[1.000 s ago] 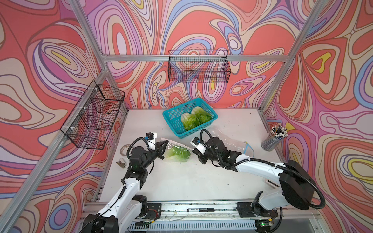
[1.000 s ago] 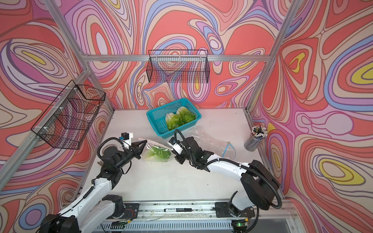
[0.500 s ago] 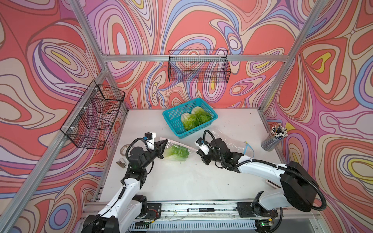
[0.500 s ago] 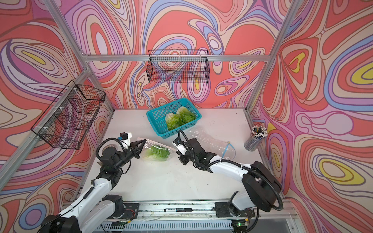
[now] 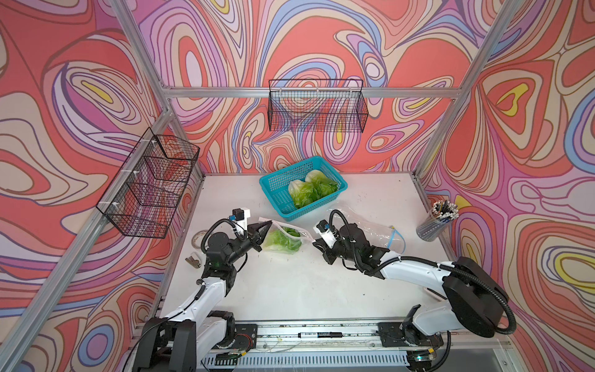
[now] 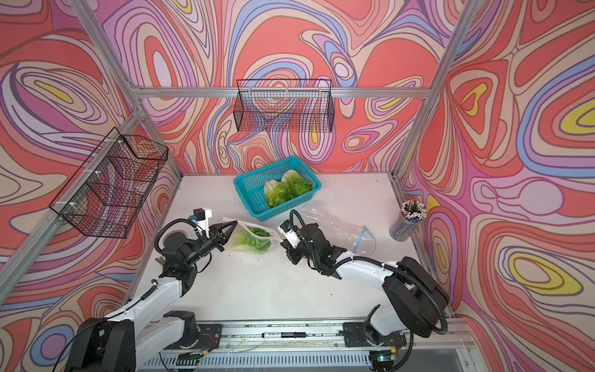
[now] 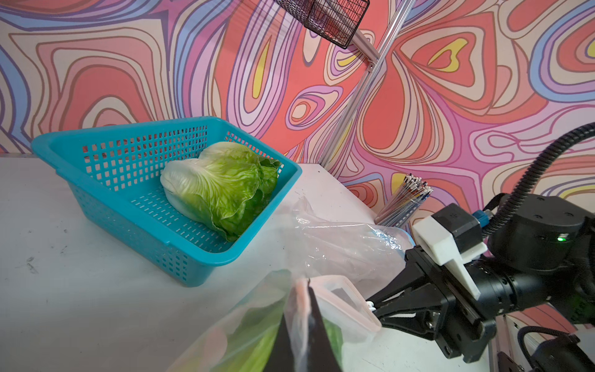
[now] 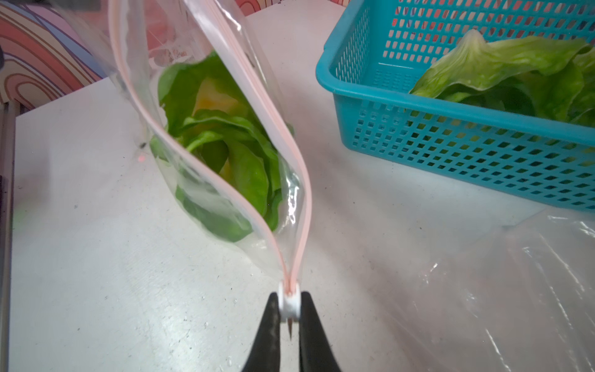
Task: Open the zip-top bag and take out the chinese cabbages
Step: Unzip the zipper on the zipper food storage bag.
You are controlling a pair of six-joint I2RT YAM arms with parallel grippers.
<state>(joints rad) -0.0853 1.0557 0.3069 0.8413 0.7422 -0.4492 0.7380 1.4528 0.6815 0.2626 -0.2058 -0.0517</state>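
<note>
**Mouth parted, both ends pinched**

Leafy green chinese cabbage [image 8: 225, 138] inside clear zip-top bag with pink zip strip [image 5: 277, 244], mid-tabletop [image 5: 289, 290], nearer left edge. Mouth gaping. Left gripper [image 5: 268, 226] clamped on one rim end. Right gripper [image 5: 315, 242] pinched tight on white slider [image 8: 288, 304] at the other. Two more cabbage heads [image 5: 301, 195] in teal plastic basket [image 5: 278, 186] near far edge.

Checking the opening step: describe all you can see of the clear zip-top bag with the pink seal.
The clear plastic zip-top bag has a pink double-track seal, gaping open along most of its length. The left gripper pinches one end; the right gripper is shut on the white slider at the other. A green chinese cabbage sits inside.
</note>
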